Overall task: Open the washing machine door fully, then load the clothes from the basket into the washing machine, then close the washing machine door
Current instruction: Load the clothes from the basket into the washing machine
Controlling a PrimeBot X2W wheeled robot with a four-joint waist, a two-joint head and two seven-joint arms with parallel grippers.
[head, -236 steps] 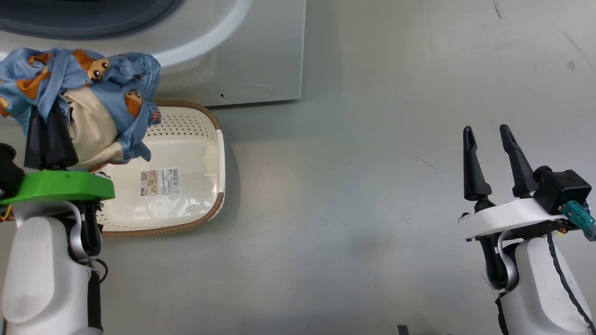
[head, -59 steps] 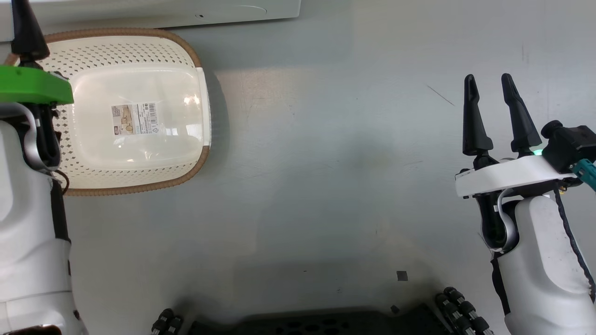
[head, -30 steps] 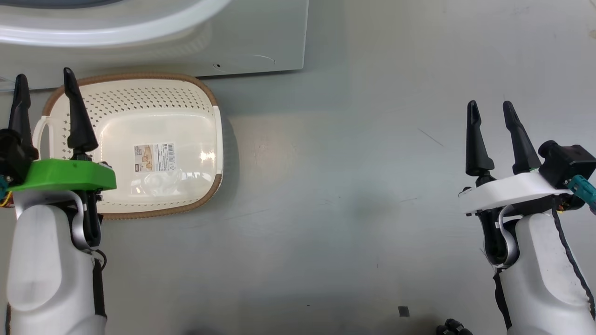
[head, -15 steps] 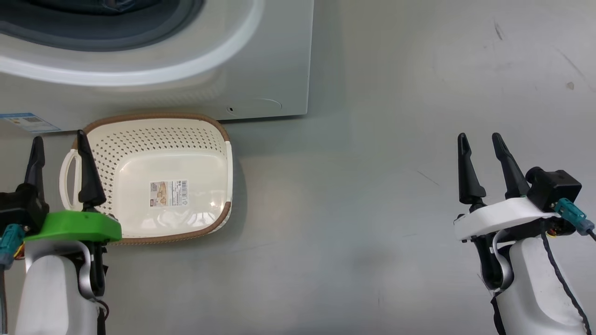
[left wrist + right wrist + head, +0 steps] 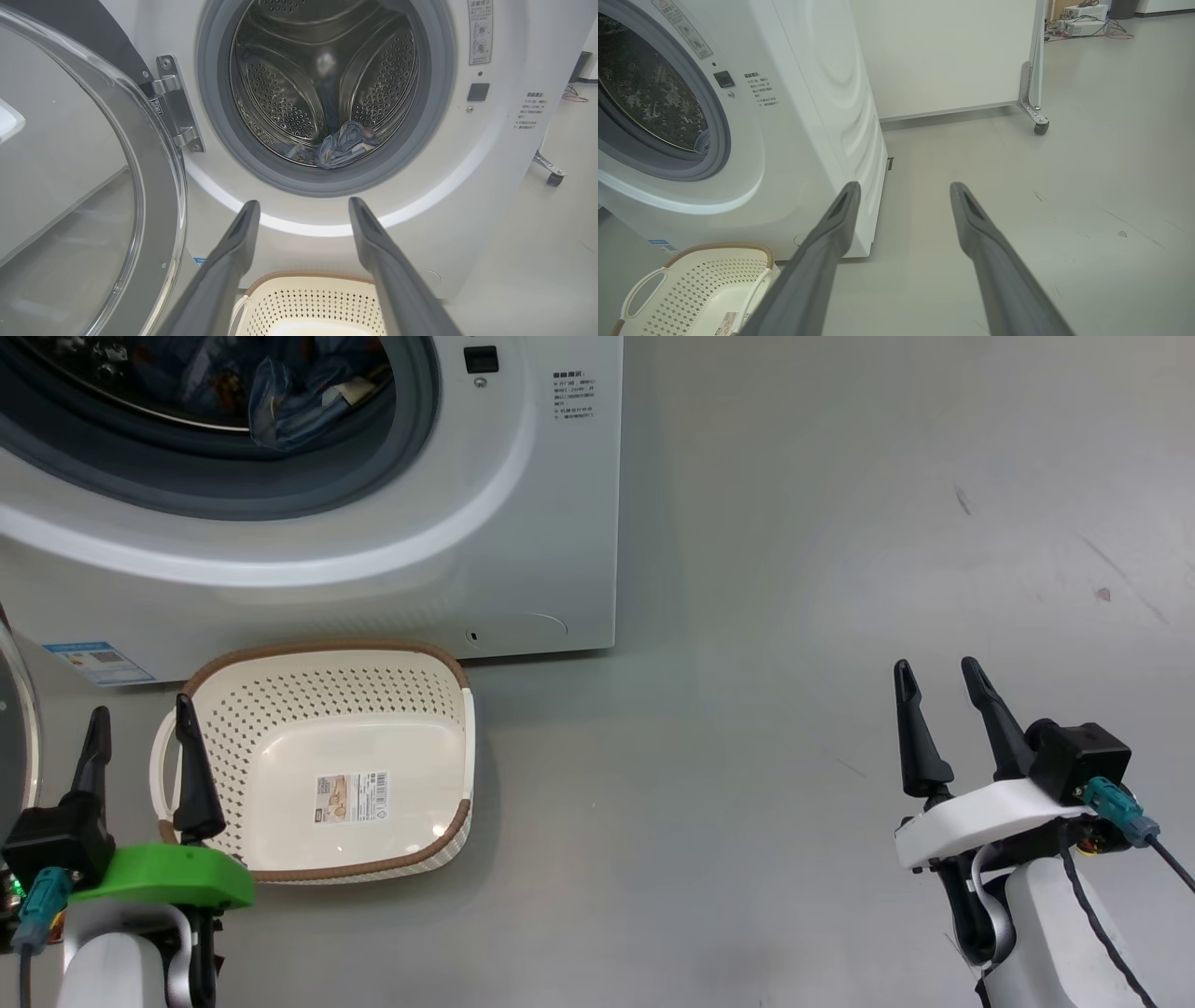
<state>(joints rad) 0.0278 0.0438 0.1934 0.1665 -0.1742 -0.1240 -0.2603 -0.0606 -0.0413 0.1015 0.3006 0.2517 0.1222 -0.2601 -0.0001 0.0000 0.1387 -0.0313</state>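
The white washing machine (image 5: 551, 523) stands at the upper left, its grey-ringed drum mouth (image 5: 327, 98) uncovered. The washing machine door (image 5: 70, 186) hangs swung wide to the left on its hinge (image 5: 175, 105). Light blue clothes (image 5: 343, 147) lie low inside the drum, also visible in the head view (image 5: 299, 397). The cream basket (image 5: 336, 765) sits on the floor before the machine with nothing but a label sticker (image 5: 350, 798) inside. My left gripper (image 5: 140, 719) is open at the basket's left end, holding nothing. My right gripper (image 5: 938, 672) is open far to the right over bare floor.
Grey floor (image 5: 747, 709) stretches right of the machine. A white panel on castor wheels (image 5: 1038, 126) stands behind, with equipment and cables (image 5: 1083, 25) in the far corner. Another castor (image 5: 553, 177) shows right of the machine.
The head camera has tilted up, bringing the drum mouth and the clothes inside into view. Both grippers stay open and empty.
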